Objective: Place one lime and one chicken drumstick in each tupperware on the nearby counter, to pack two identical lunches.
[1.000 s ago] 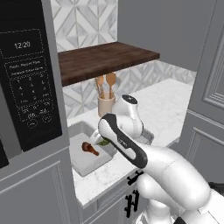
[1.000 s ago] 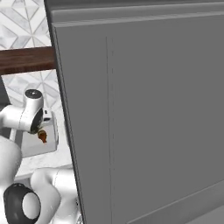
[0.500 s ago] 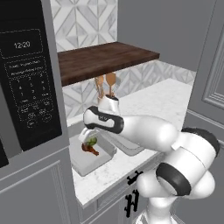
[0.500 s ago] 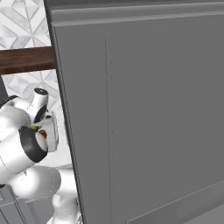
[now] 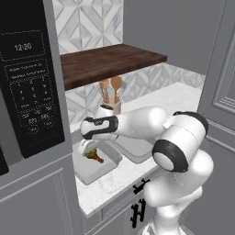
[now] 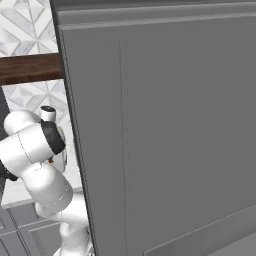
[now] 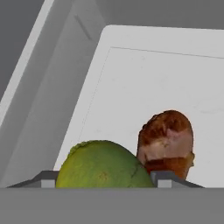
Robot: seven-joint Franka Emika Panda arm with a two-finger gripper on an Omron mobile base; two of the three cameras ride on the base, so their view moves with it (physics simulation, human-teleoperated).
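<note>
My gripper (image 5: 88,148) hangs low over the left tupperware (image 5: 90,170), shut on a yellow-green lime (image 5: 92,152). In the hand view the lime (image 7: 103,165) sits between my two fingertips (image 7: 47,179). Just beyond it a reddish-brown chicken drumstick (image 7: 167,142) lies on the light-grey floor of the tupperware (image 7: 144,78). From the left base view the drumstick (image 5: 97,159) lies in that tray right beside the lime. A second tupperware (image 5: 136,149) sits to the right on the white counter (image 5: 183,98), partly hidden by my forearm.
A beige utensil cup (image 5: 113,106) with wooden spoons stands behind the trays under a dark wooden shelf (image 5: 110,62). A black microwave (image 5: 27,87) rises at the left. A tall grey cabinet panel (image 6: 165,140) stands to the right of the arm.
The arm has swung out to the left and stretched low over the left tray, carrying the lime down beside the drumstick.
</note>
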